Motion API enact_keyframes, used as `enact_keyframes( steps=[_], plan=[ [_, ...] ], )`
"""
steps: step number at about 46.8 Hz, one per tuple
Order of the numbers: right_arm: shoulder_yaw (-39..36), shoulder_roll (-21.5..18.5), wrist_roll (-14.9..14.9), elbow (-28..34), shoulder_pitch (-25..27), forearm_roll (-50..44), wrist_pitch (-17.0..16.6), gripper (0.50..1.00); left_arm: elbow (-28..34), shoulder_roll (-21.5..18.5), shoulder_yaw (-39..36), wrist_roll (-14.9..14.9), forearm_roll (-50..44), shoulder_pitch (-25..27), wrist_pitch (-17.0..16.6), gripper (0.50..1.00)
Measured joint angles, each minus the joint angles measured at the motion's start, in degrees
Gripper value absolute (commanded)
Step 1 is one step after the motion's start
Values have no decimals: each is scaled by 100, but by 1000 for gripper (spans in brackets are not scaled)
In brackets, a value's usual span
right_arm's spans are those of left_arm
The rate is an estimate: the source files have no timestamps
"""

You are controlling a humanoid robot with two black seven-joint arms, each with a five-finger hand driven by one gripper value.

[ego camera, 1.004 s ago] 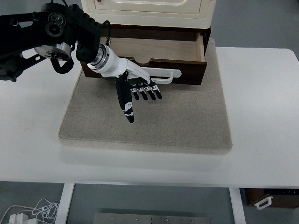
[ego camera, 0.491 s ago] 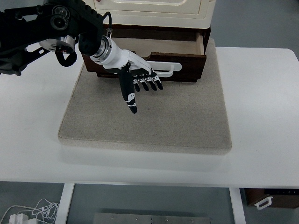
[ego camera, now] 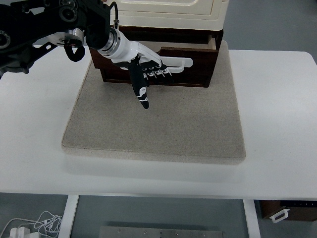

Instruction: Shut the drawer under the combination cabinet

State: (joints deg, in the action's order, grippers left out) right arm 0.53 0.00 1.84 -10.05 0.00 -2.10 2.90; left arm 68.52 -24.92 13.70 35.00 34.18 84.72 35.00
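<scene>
Pushing is the step in hand: the left hand (ego camera: 143,74), white-backed with black fingers (ego camera: 157,75), lies flat against the front panel of the dark brown wooden drawer (ego camera: 188,74), right at its long white bar handle (ego camera: 176,63). The fingers are stretched out and loosely spread, gripping nothing; the four short ones press on the drawer's face just below the handle, while the thumb hangs down and away from the panel over the mat.

The drawer sits at the bottom of the cream-coloured combination cabinet (ego camera: 168,12) and is nearly home. Only a narrow strip of its pale wooden interior (ego camera: 190,45) shows between the drawer front and the cabinet's base, widest toward the drawer's right end. The cabinet stands on the far part of a grey square felt mat (ego camera: 158,129), which lies on the white bench (ego camera: 277,124).

The right hand is not in view.

Judging by that remaining gap, the task is close to done but not finished. The next move calls for a short, straight push away from the robot, toward the cabinet, until the drawer front meets the cabinet's frame. Since the hand presses left of the drawer's middle, the push should stay even so the drawer does not skew or shove the cabinet back across the mat.
</scene>
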Motion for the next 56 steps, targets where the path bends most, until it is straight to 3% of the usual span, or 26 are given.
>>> enact_keyframes(
  steps=[48,56],
  plan=[
    [0,0,0,1,0,-1,0,952,-534,86,252,0,325,-104,0,1000],
    [0,0,0,1,-1,-2,0,952,-719,271,273,0,360,-104,0,1000]
  ],
)
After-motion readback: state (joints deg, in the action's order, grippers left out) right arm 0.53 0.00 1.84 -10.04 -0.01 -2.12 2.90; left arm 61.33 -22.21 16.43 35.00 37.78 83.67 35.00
